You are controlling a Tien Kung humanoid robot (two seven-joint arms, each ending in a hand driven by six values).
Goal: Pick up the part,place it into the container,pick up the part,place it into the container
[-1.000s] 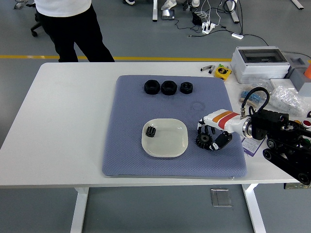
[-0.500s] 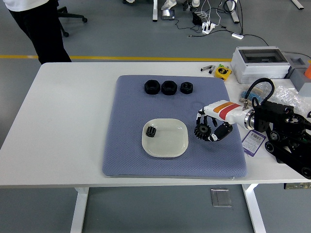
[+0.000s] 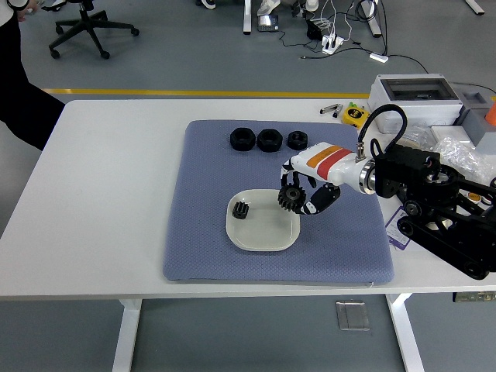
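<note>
Right hand (image 3: 304, 191) carried gear (image 3: 291, 198) over plate (image 3: 267, 235), small gear (image 3: 241, 209) inside

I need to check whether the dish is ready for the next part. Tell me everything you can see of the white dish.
The white dish is a shallow, square plate with rounded corners, glossy like ceramic or plastic. It lies flat on the blue-grey mat, near its front middle. One small black gear already lies inside it by the left rim. The right hand holds a larger black gear over its upper right corner; whether that one touches the dish cannot be told.
</note>
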